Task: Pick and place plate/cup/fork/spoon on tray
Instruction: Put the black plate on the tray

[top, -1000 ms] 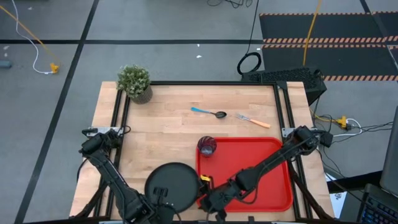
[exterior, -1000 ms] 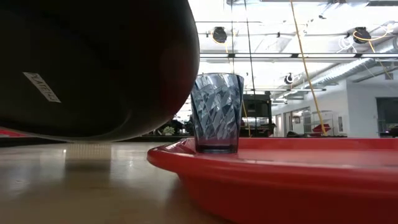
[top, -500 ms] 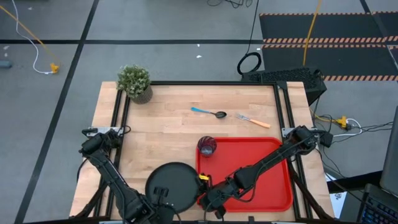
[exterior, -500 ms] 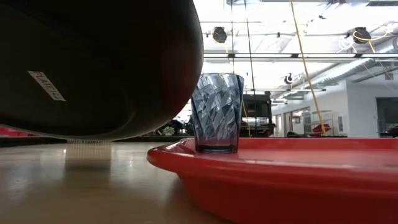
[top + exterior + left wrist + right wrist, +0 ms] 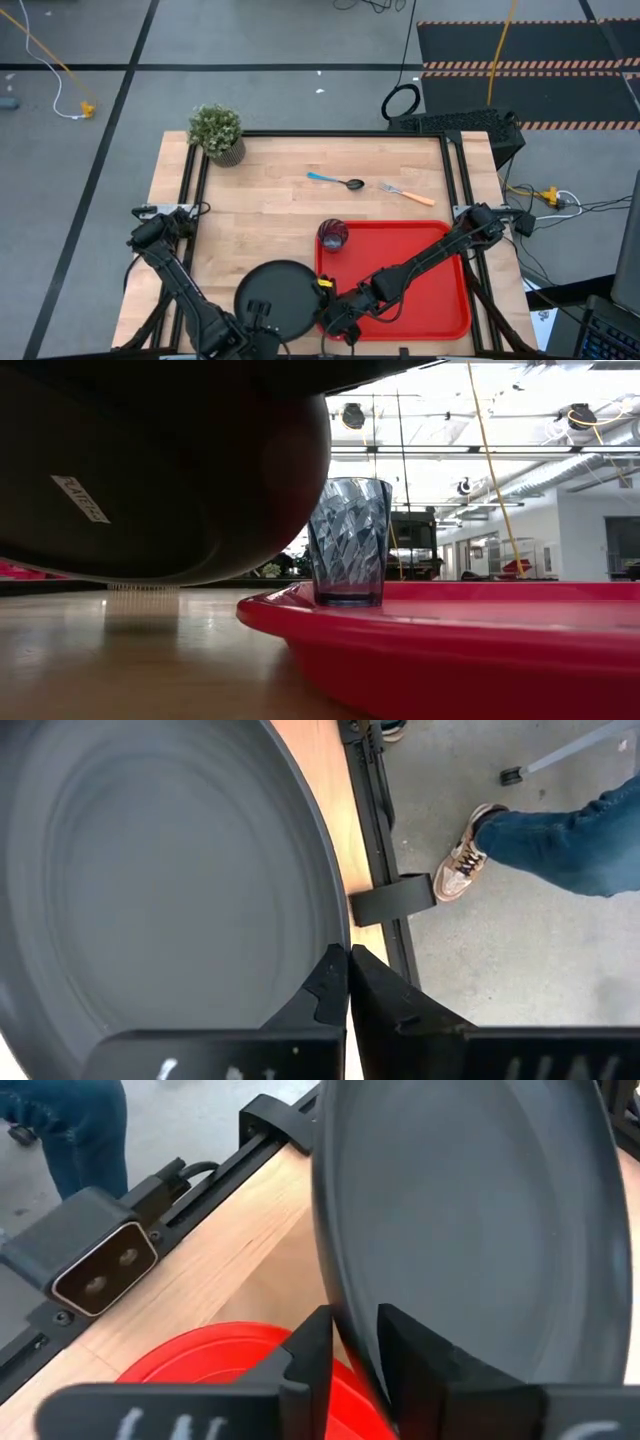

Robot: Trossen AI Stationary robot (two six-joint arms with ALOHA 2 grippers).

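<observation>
The black plate hangs above the wood near the table's front edge, left of the red tray; the low view shows the plate clear of the table. My left gripper is shut on its rim. My right gripper reaches over the tray's near left corner, open, with one finger on either side of the plate's right rim. The cup stands on its base in the tray's far left corner. The blue-handled spoon and the orange-handled fork lie flat on the wood beyond the tray. My left gripper pinches the plate's rim on the side toward the table's near edge, one finger on the upper face and one outside it. The fingers come from above, pointing steeply down. The plate is lifted clear of the table.
A potted plant stands at the far left corner. A black frame runs along the table's sides. A person's leg and shoe show on the floor by the near edge. Bare wood lies between the plant and the plate.
My right gripper has moved toward the table's far edge and slightly down, over the tray's near left corner to the plate's right rim. The plate has stayed lifted in my left gripper.
</observation>
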